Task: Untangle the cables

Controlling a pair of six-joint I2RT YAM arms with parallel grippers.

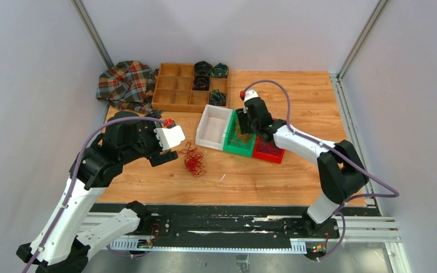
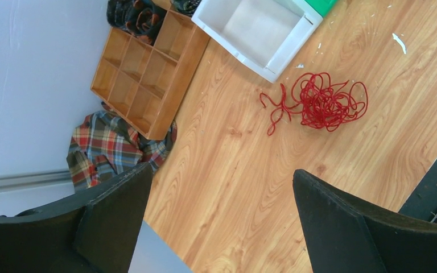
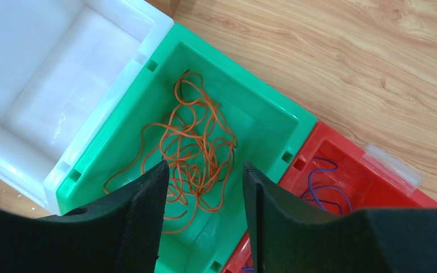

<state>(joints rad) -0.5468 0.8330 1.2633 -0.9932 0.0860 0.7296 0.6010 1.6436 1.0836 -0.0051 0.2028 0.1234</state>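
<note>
Open right gripper point(image 3: 205, 170) hovers over orange cable point(image 3: 196, 136) sorted in green bin point(image 3: 244, 74); open left gripper point(image 2: 222, 182) faces red cable point(image 2: 324, 102) at 1 o'clock, likely next.

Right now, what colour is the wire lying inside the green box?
Orange. The wire in the green box shows best in the right wrist view.

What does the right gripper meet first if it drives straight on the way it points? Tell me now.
Most likely the orange wire lying in the green bin: the right gripper points down into it, jaws open, the tangle right between them. Depth is hard to judge.
</note>
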